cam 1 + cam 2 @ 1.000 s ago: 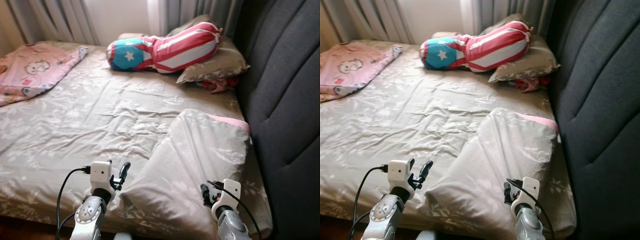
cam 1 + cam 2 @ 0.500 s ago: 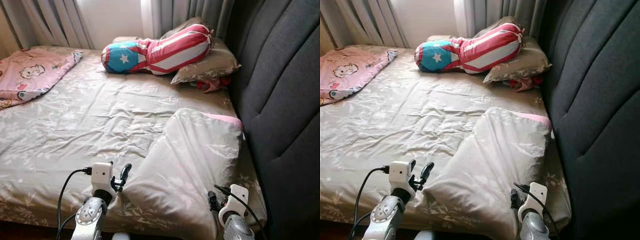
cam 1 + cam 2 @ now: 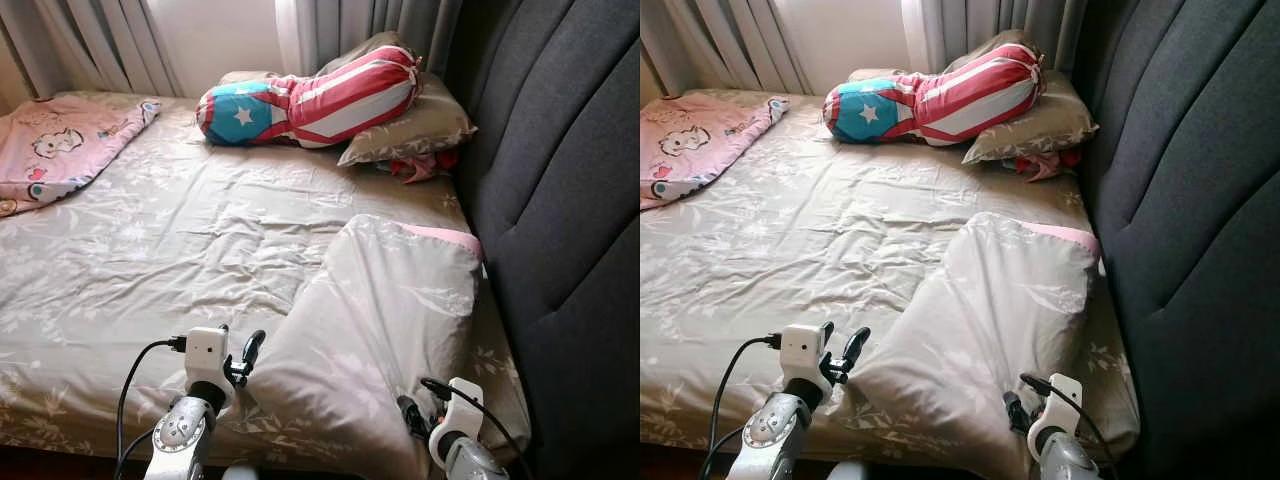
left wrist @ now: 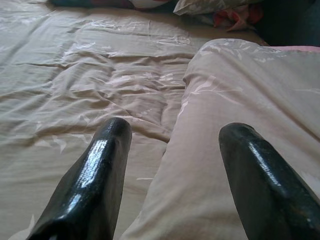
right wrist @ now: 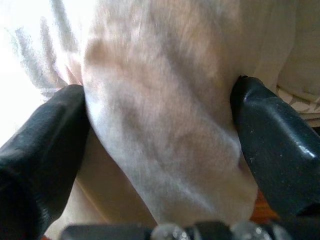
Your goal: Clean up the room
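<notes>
Since the earlier frames the right gripper (image 3: pixel 412 418) has sunk lower at the pillow's near corner, and the head view has shifted, bringing the curtains further left in frame. The left gripper (image 3: pixel 243 358) has hardly changed place.

Present state: the pillow (image 3: pixel 385 335) lies tilted at lower centre-right of the bed (image 3: pixel 180 240), its far end against the dark headboard (image 3: pixel 560 200). In the right wrist view both fingers (image 5: pixel 45 145) flank a thick fold of the pillow, touching it each side; a grasp on the pillow, though how firm cannot be told. The left gripper stands released, fingers (image 4: pixel 95 185) apart, one over the sheet and one over the pillow's edge.

Judgement: the step appears to be taking up the pillow for tidying. To do it well, the left gripper should advance until the edge sits deep between its fingers before clamping. Lift with both together; soft stuffing may slip from a shallow pinch.

A striped bolster (image 3: pixel 310 100) and second pillow (image 3: pixel 410 130) lie upper centre; a pink blanket (image 3: pixel 55 150) upper left.
</notes>
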`<state>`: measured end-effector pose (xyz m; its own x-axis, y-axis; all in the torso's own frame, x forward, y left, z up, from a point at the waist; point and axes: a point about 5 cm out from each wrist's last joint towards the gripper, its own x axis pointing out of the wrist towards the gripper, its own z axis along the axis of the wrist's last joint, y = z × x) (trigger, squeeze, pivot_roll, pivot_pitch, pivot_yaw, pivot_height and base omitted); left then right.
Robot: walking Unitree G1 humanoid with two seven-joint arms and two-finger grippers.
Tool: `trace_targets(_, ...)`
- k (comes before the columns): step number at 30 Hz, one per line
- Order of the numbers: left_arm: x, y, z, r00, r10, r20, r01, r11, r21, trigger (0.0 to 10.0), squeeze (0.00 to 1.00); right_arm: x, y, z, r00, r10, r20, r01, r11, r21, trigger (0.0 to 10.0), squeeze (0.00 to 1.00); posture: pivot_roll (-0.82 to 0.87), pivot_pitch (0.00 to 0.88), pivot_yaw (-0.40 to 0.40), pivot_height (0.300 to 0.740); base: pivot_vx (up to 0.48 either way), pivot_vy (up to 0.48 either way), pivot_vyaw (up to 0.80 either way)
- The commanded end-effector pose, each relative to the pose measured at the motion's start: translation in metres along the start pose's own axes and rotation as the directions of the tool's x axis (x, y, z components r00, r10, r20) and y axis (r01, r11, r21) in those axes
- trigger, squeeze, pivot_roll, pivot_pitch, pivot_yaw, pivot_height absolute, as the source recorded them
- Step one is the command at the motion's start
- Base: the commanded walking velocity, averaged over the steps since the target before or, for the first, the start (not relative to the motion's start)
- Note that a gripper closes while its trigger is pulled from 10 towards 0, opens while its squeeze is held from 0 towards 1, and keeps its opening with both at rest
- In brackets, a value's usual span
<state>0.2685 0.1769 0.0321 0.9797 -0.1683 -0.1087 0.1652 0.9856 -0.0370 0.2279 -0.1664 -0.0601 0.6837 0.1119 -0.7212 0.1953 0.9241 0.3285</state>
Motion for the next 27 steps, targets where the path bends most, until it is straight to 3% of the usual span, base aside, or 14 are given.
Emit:
trace_targets(1, -0.001, 0.001, 0.000, 1.000, -0.004, -0.006, 0.004, 1.000, 0.012, 10.0, 0.00, -0.003, -0.005, -0.018, 0.997, -0.009, -0.081, 0.009, 1.000, 0.000, 10.0, 0.00, 0.03, 0.020, -0.049, 0.662, 0.000, 0.000, 0.00)
trace_targets(5, -0.001, 0.000, -0.001, 1.000, -0.008, -0.010, 0.008, 1.000, 0.011, 10.0, 0.00, -0.007, -0.015, -0.020, 0.995, -0.042, -0.085, 0.041, 0.999, -0.005, 10.0, 0.00, 0.02, 0.012, -0.048, 0.662, 0.000, 0.000, 0.00)
trace_targets(9, 0.000, -0.003, -0.001, 1.000, -0.014, -0.010, 0.015, 1.000, 0.010, 10.0, 0.00, -0.008, -0.015, -0.022, 0.994, 0.007, -0.109, -0.005, 1.000, 0.019, 10.0, 0.00, 0.02, 0.004, -0.049, 0.662, 0.000, 0.000, 0.00)
trace_targets(19, -0.001, -0.002, -0.002, 1.000, -0.018, -0.007, 0.018, 1.000, 0.014, 10.0, 0.00, -0.015, -0.015, -0.027, 0.975, 0.117, -0.188, -0.126, 0.992, -0.033, 10.0, 0.00, 0.02, 0.000, -0.051, 0.662, 0.000, 0.000, 0.00)
trace_targets(23, 0.000, -0.002, -0.001, 1.000, -0.019, -0.008, 0.019, 1.000, 0.014, 10.0, 0.00, -0.015, -0.018, -0.032, 0.972, 0.100, -0.215, -0.115, 0.992, -0.059, 10.0, 0.00, 0.02, 0.000, -0.050, 0.662, 0.000, 0.000, 0.00)
trace_targets(27, 0.001, -0.004, 0.001, 1.000, -0.022, -0.001, 0.022, 1.000, 0.013, 10.0, 0.00, -0.012, -0.012, -0.029, 0.982, 0.076, -0.173, -0.083, 0.996, -0.036, 10.0, 0.00, 0.03, 0.009, -0.046, 0.662, 0.000, 0.000, 0.00)
